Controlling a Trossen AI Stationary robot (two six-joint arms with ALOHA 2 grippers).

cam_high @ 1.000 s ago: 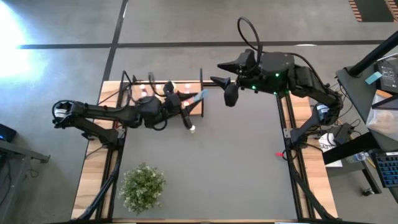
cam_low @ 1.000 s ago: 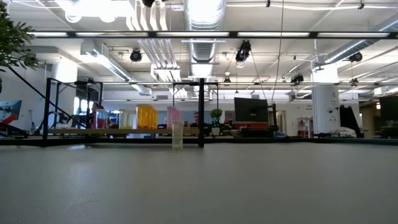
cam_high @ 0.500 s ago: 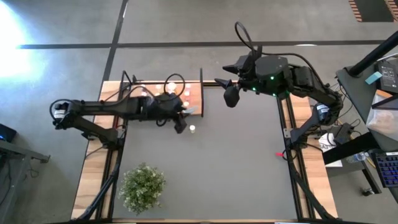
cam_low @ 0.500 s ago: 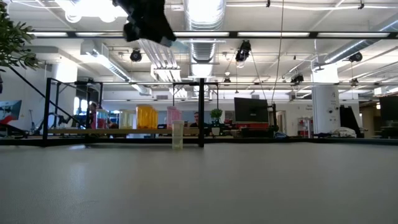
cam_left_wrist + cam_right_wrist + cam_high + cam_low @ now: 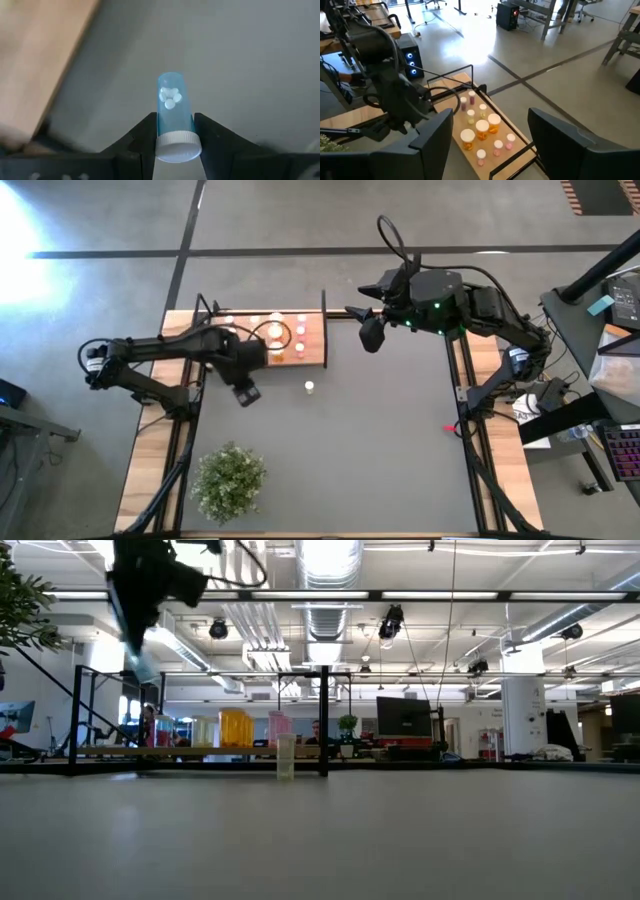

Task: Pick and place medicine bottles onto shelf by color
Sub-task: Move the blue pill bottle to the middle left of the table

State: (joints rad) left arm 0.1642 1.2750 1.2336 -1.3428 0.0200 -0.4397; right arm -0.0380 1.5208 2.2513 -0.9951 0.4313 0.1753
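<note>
My left gripper (image 5: pixel 245 392) hangs over the dark table just near of the shelf (image 5: pixel 312 352), pointing down and shut on a pale blue, white-capped medicine bottle (image 5: pixel 170 107) with white pills inside. From the low view the bottle (image 5: pixel 143 668) is well above the table. The light-wood shelf carries several orange, pink and white bottles (image 5: pixel 481 127) standing upright. One small whitish bottle (image 5: pixel 309 387) stands alone on the table to the shelf's near right. My right gripper (image 5: pixel 370 332) is open and raised over the table's far edge, holding nothing. My left gripper pinches the blue bottle between its two fingers (image 5: pixel 142 140), on the body just under the white cap (image 5: pixel 161 131). The fingers come from above and run along the bottle. The cap end faces the wrist, the bottom end points down, and the bottle is clear of the table.
A green bushy plant (image 5: pixel 230 478) stands at the near left of the table. Thin black rods (image 5: pixel 323 720) rise at the shelf's edges. Wooden strips and black frame rails (image 5: pixel 465 380) run along both table sides. Bare grey tabletop (image 5: pixel 380 440) fills the middle and right.
My left gripper, still shut on the blue bottle, has swung from the shelf's near right corner toward the table's left edge and come down. It has tipped from nearly level to pointing down, carrying the bottle from lying level to bottom down.
</note>
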